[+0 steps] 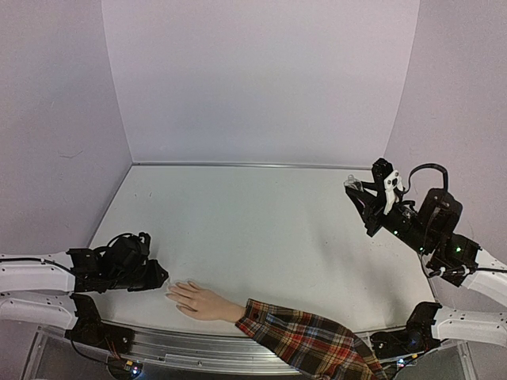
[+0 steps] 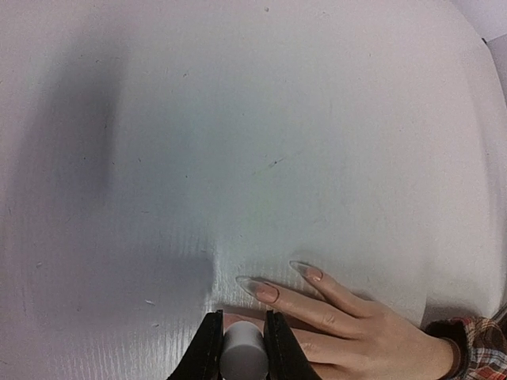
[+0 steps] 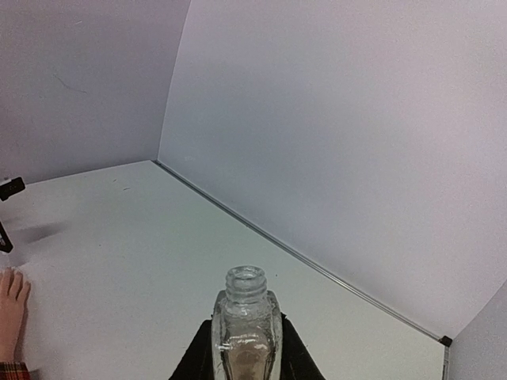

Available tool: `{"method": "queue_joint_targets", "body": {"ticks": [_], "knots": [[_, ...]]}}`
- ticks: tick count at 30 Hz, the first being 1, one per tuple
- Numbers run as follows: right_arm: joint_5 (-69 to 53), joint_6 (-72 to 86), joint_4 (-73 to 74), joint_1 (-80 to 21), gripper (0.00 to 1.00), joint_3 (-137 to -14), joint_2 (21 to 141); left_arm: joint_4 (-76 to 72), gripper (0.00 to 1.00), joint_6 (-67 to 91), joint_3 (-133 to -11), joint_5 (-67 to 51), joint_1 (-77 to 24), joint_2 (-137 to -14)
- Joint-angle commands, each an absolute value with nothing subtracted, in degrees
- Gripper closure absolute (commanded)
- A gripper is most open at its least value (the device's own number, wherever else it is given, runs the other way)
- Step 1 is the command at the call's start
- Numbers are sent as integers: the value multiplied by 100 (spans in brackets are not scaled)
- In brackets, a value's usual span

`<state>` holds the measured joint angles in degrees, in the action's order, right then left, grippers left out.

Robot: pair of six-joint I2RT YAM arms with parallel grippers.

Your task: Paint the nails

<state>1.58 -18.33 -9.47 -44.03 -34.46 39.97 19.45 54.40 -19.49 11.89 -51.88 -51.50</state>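
The beige mannequin hand (image 1: 202,301) lies flat at the table's near edge, its red plaid sleeve (image 1: 305,340) trailing right. Its long pale nails (image 2: 261,289) point left; a second nail (image 2: 307,271) lies just beyond. My left gripper (image 2: 242,317) is shut on a white cylindrical cap (image 2: 244,352) and sits directly over a fingertip; whatever is under the cap is hidden. In the top view the left gripper (image 1: 161,277) meets the fingertips. My right gripper (image 1: 356,190) is raised at the far right, shut on a small clear uncapped bottle (image 3: 247,324) holding pinkish liquid.
The white table (image 1: 253,229) runs back to a metal strip (image 1: 253,165) at the foot of the pale back wall. Side walls close in on the left and right. The arm bases sit along the near rail (image 1: 198,348).
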Motion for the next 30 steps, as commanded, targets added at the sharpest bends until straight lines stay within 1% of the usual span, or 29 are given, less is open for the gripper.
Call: {"method": "queue_joint_targets", "body": {"ticks": [1, 30], "knots": [[89, -1784, -1239, -4384, 100, -3474, 3984, 1917, 100, 5502, -2008, 1194, -5212, -5193], [75, -1767, -1248, -4386, 100, -3493, 4017, 1927, 100, 5658, -1907, 1306, -5213, -5350]]}}
